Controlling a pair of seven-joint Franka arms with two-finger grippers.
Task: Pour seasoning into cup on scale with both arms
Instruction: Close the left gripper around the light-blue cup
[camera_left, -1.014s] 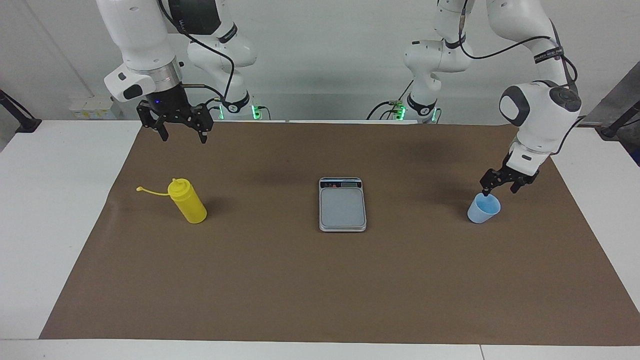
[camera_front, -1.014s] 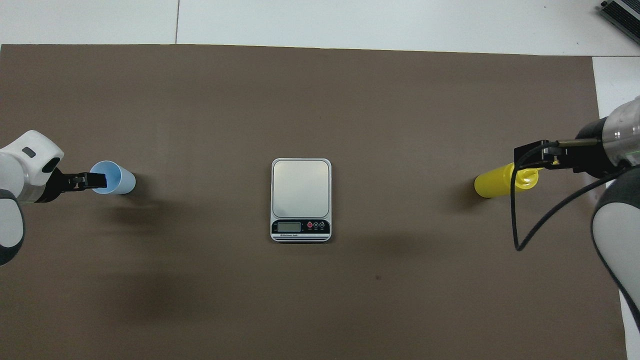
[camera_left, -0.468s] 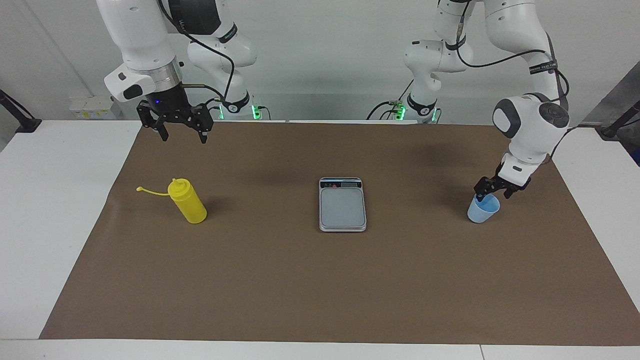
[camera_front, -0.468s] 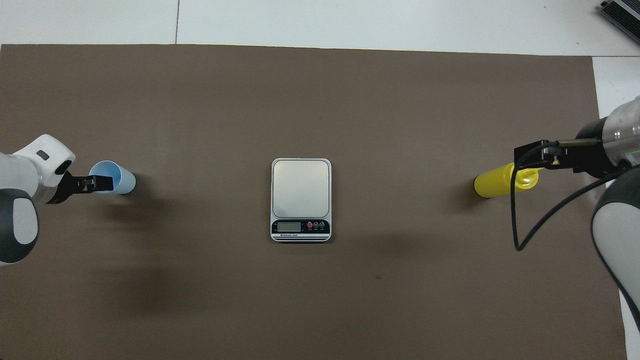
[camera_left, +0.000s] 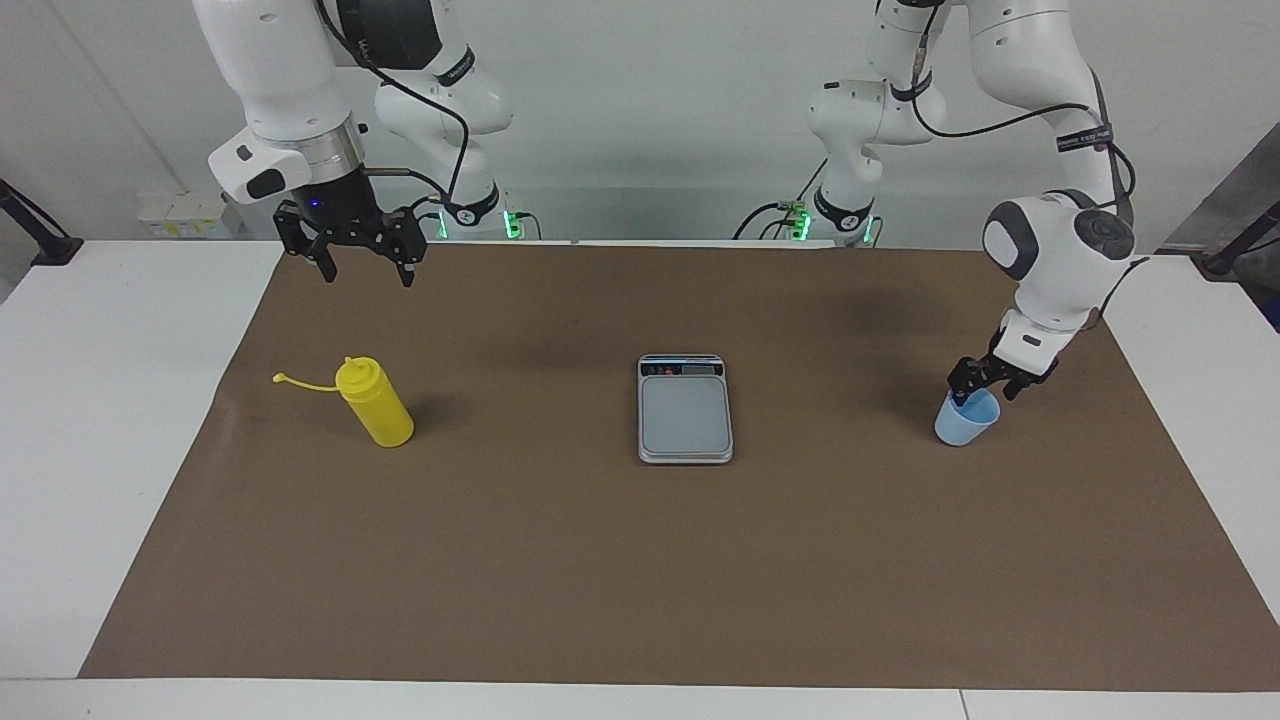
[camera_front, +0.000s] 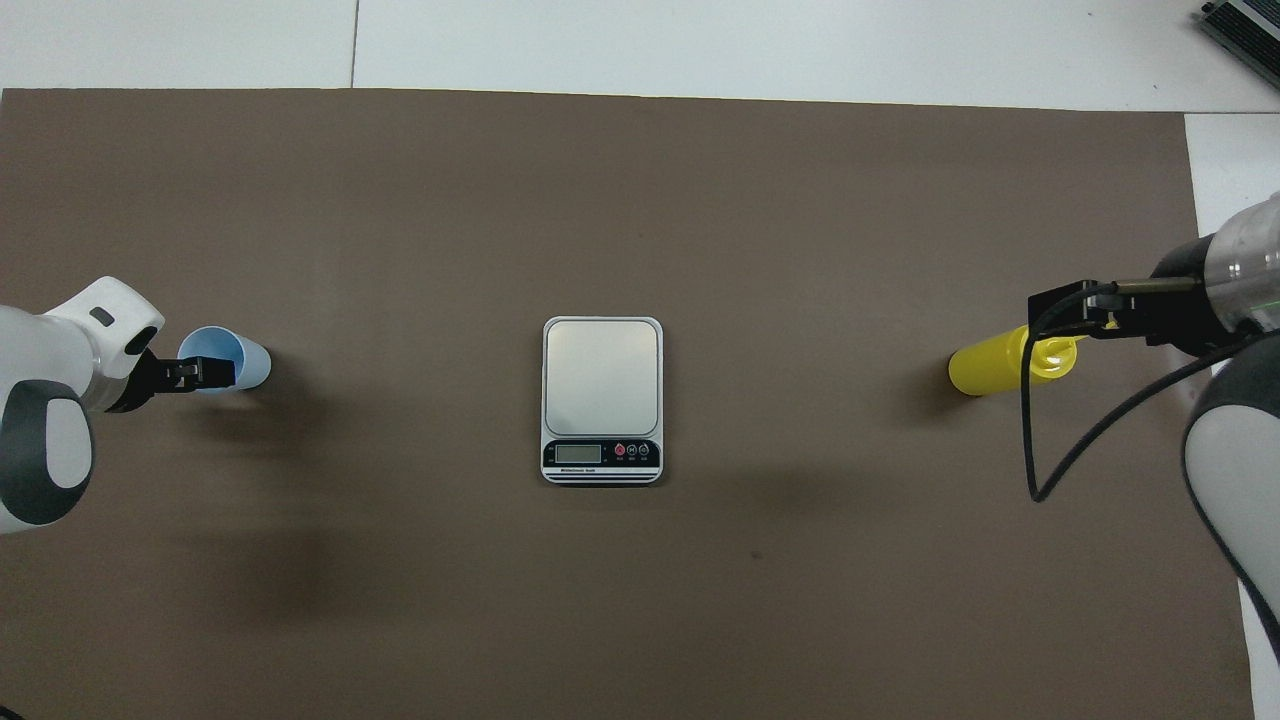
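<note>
Facing view: left pincer (camera_left: 984, 388) astride cup (camera_left: 966, 418) rim, grip unclear; right pincer (camera_left: 365, 272) wide.

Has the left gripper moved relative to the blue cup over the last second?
Yes. The left gripper has come down and toward the scale, now straddling the rim of the cup, which stands unmoved.

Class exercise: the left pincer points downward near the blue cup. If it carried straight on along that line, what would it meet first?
The left pincer sits right at the cup, one finger seemingly inside the rim. Continuing down, it would probably meet the cup's wall or bottom first, though depth is hard to judge here.
</note>
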